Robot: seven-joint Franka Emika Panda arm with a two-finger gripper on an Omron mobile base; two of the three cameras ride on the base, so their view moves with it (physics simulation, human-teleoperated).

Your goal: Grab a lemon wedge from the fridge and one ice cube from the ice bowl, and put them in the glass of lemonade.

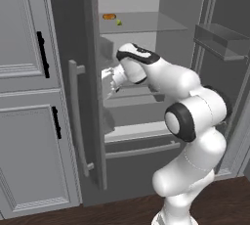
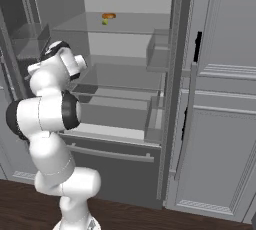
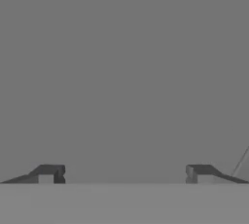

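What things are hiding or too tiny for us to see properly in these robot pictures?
- The gripper: in the right base view the arm's own wrist covers the fingers; the hand view shows the tips wide apart, facing plain grey.
- The lemon wedge: just a tiny speck on the top shelf, its shape too small to tell.
- The orange item beside it: too small to name.
- The fridge: its top is cut off by the picture edge.

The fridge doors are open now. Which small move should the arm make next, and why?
Probably push the left fridge door further open, to clear the way to the upper glass shelf: the lemon wedge lies there beside the orange item, while the hand sits lower, near the left door.
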